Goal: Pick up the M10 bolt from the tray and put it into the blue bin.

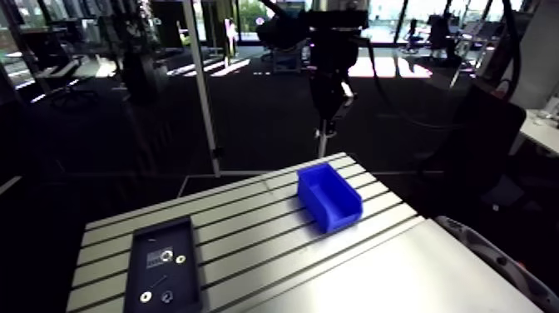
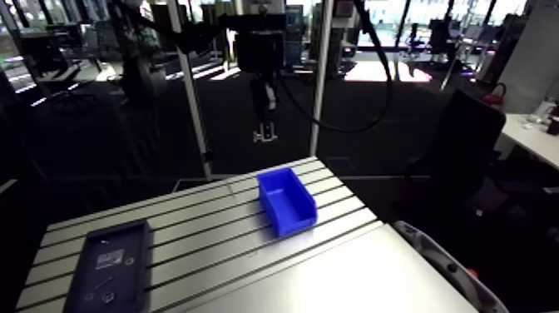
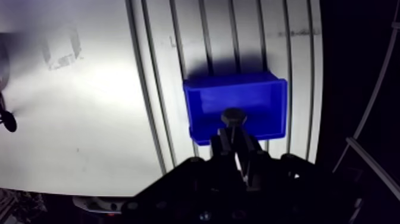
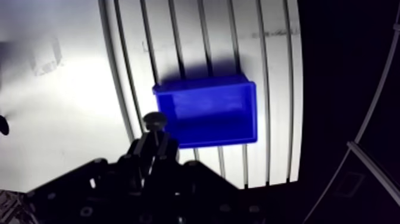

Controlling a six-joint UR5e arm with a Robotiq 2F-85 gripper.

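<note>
The slotted aluminium desk (image 1: 249, 221) carries a dark tray (image 1: 185, 279) of small hardware, with the blue bin (image 1: 329, 198) well apart from it. The claw (image 3: 237, 140) hangs above the bin, clamped on the M10 bolt (image 3: 234, 117).

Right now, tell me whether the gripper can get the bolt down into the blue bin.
Probably yes. The gripper, shut on the bolt, hangs roughly over the blue bin. The bin's top is open, it looks empty, and nothing shows between them.
</note>
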